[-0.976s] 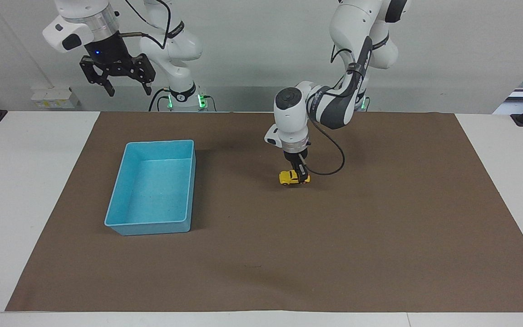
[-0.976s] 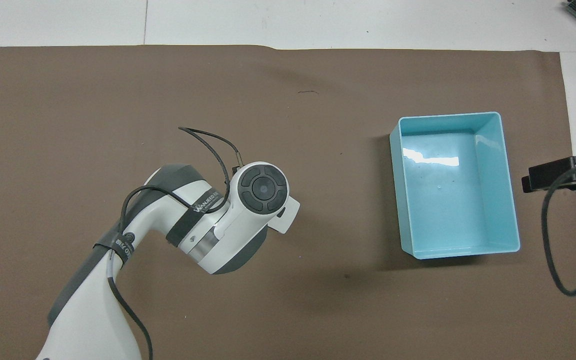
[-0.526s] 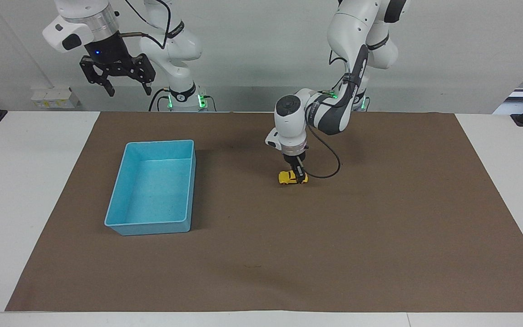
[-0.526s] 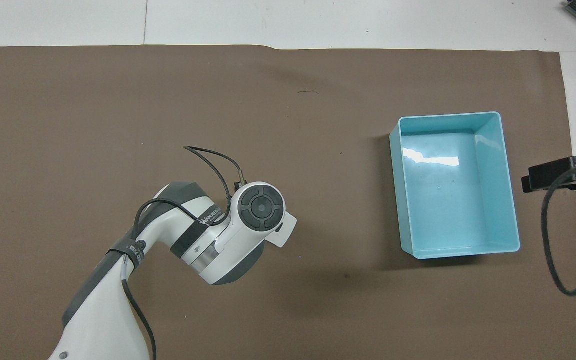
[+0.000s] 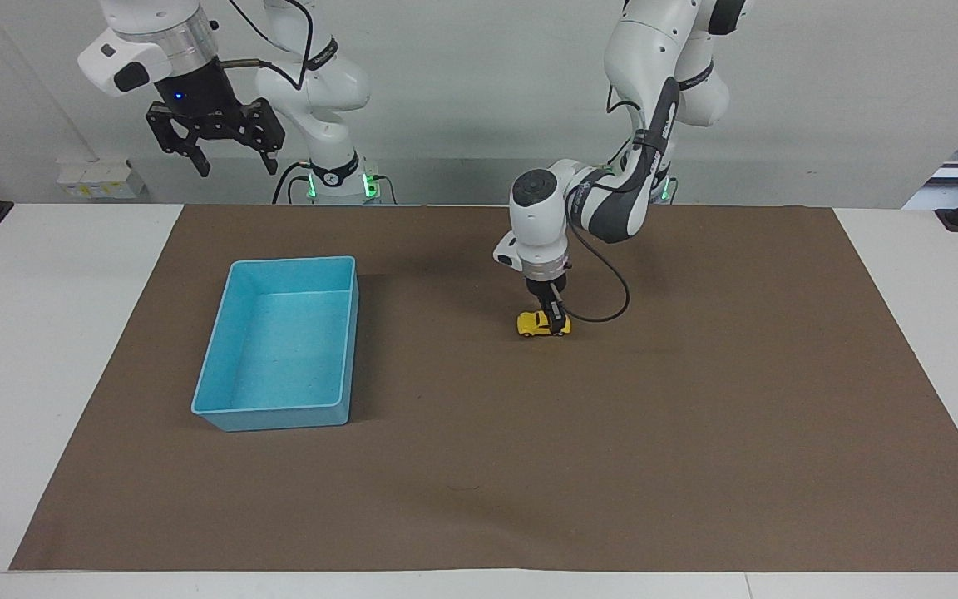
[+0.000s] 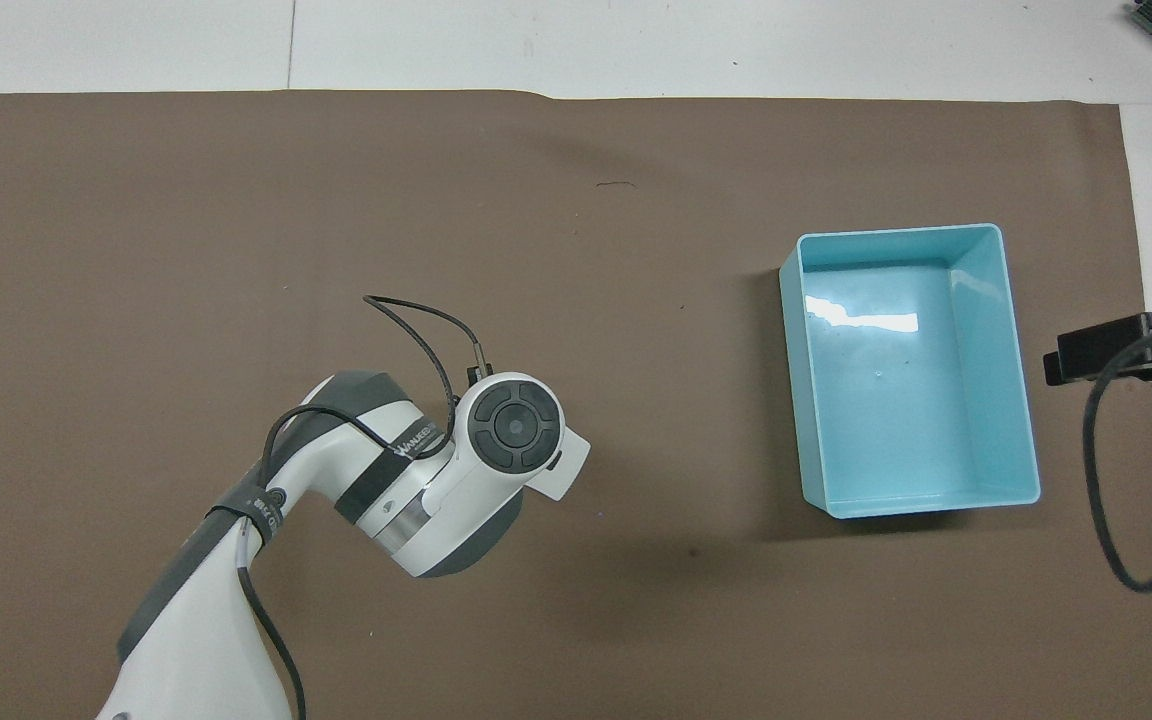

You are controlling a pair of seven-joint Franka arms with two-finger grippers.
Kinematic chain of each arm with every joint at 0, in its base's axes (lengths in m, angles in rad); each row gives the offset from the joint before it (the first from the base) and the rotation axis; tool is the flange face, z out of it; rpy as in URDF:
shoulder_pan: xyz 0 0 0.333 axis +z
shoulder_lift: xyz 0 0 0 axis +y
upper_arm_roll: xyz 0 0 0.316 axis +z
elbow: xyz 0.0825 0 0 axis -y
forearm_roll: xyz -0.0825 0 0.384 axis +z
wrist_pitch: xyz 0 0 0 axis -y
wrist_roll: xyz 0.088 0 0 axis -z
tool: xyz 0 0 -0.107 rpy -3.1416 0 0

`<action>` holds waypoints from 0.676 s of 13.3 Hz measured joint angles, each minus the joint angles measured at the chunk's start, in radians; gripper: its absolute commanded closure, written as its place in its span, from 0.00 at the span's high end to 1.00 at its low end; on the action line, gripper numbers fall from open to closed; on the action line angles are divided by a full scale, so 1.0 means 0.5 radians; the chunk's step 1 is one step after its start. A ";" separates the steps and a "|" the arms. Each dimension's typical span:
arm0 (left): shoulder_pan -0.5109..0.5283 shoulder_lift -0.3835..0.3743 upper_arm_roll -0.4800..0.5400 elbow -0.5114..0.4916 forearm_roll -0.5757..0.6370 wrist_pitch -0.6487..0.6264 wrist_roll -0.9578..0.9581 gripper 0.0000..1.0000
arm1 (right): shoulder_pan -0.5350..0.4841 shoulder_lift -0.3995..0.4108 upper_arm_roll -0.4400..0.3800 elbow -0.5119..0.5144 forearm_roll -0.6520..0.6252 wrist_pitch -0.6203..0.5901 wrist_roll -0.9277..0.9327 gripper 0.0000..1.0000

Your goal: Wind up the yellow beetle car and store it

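The car (image 5: 542, 324) sits on its wheels on the brown mat (image 5: 529, 466), roughly mid-table and toward the robots' end, well apart from the tray (image 5: 221, 416), which lies toward the right arm's end. In the overhead view the car is hidden under the left arm's wrist.

The left gripper (image 5: 557, 320) points straight down onto the car; its fingers are closed on the car's body, at the end away from the tray. A black cable (image 5: 612, 308) loops from the wrist out beside the car.

The tray is light blue, rectangular, with nothing visible inside it (image 6: 1021, 495); it rests flat on the mat, its long sides running away from the robots.

The right gripper (image 5: 229, 162) hangs high near its base, above the table's edge at its own end, fingers spread wide and holding nothing. That arm waits.

The mat covers most of the table (image 5: 46, 333), whose white top shows as bands at both ends and along the edges. The mat carries a small dark mark (image 6: 616, 184) at its end away from the robots. The wall (image 5: 462, 91) at the robots' back is plain pale grey. A white socket block (image 5: 96, 179) sits low on it near the right arm. Green lights show at the arm bases (image 5: 369, 181).
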State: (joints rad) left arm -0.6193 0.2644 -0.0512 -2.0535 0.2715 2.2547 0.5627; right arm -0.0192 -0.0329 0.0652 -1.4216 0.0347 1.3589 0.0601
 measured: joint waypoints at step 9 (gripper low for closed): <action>0.236 -0.137 0.004 -0.202 0.145 -0.032 0.142 0.00 | 0.000 0.000 0.000 0.000 0.000 0.000 0.000 1.00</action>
State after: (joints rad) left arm -0.5014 0.1960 -0.0491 -2.1546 0.3440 2.2388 0.6339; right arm -0.0192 -0.0329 0.0652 -1.4216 0.0347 1.3589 0.0601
